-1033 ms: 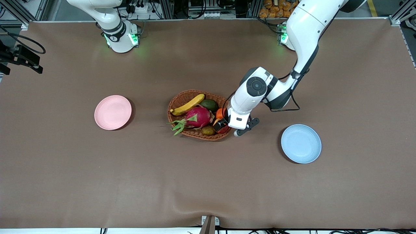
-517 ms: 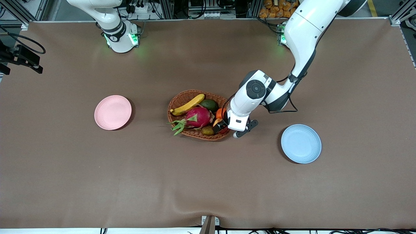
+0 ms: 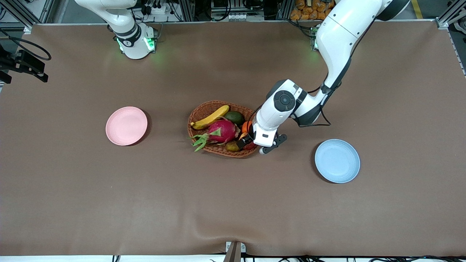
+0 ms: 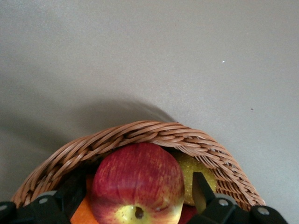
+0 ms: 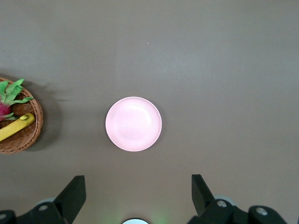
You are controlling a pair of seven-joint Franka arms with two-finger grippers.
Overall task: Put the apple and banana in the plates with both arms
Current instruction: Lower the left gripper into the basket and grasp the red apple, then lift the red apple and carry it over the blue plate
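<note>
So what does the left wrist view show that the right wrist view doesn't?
Only the left wrist view shows the apple lying in the basket, between the open fingers of the left hand, with a brownish-green fruit beside it. Only the right wrist view shows the pink plate, the banana, the dragon fruit's green leaves and the open right hand high above the table. Both show the wicker basket and the brown table.
</note>
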